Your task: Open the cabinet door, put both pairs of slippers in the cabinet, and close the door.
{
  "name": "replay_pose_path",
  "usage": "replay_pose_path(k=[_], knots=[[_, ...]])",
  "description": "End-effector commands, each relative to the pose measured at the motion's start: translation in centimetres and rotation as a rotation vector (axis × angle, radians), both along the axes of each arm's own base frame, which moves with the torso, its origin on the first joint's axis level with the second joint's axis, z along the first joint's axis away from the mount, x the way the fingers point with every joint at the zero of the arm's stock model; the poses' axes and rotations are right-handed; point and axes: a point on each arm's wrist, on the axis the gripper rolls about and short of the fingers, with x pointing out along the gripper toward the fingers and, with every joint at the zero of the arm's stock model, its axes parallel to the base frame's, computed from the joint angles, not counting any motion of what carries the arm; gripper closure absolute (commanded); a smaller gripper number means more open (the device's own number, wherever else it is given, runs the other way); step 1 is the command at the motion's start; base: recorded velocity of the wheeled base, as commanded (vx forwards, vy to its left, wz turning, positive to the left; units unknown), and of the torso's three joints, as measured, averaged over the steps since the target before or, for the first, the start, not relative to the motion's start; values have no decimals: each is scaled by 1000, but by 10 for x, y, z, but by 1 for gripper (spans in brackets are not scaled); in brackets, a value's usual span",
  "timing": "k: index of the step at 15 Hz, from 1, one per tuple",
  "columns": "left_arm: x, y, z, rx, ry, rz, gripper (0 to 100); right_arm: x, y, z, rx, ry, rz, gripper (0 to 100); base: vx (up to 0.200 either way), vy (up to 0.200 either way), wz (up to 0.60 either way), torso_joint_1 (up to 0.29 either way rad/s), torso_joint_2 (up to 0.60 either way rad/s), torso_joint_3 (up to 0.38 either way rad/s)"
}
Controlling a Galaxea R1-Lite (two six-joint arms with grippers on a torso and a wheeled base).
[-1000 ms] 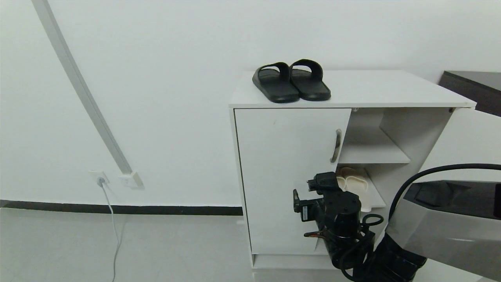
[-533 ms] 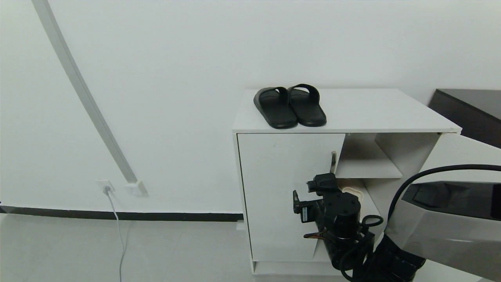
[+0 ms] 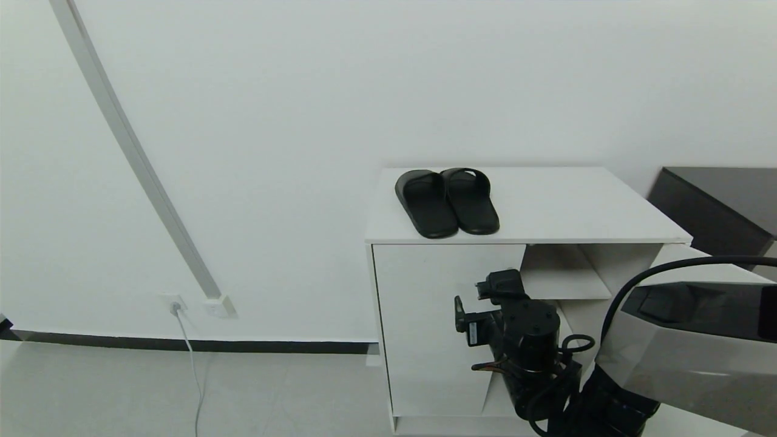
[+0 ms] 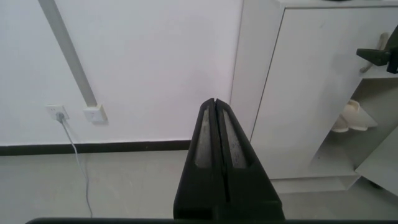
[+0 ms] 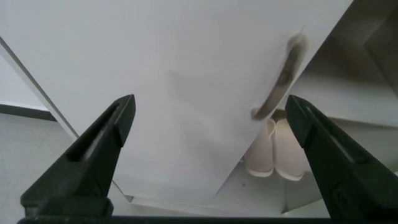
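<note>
Right gripper (image 5: 210, 106) jaws spread wide, empty, facing the shut left door's handle (image 5: 283, 74). Left gripper (image 4: 214, 134) jaws clenched on nothing. Pale slippers (image 5: 277, 149) on the inner shelf. Black slippers (image 3: 447, 201) mid-frame on the cabinet (image 3: 564, 206) top, near its front edge. Risk: a sloppy reach shoves them off or snags the handle.

The right arm (image 3: 598, 394) has a round black wrist housing (image 3: 528, 331), thin looped black cables (image 3: 575, 343) and an angular silver-grey shell (image 3: 668, 370) under 1 thick black cable (image 3: 655, 270). The left gripper (image 4: 214, 102) and right gripper (image 5: 208, 112) each have 2 black tapered fingers (image 5: 93, 155).
</note>
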Motion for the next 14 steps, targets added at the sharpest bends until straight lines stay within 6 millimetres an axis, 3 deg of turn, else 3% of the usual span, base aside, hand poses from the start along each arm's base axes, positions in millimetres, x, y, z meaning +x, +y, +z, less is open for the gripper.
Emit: replay_pose_path(k=[1,7,14], knots=[[0,0,0,0,2,0,100,0,0,-1,-3,2,0,0,0,0,0,261,-559,-334],[0,0,0,0,1,0,100,0,0,-2,-6,4,0,0,0,0,0,247,-563,-317],[0,0,0,-1,1,0,100,1,-3,1,-2,-15,20,0,0,0,0,149,-327,-179]])
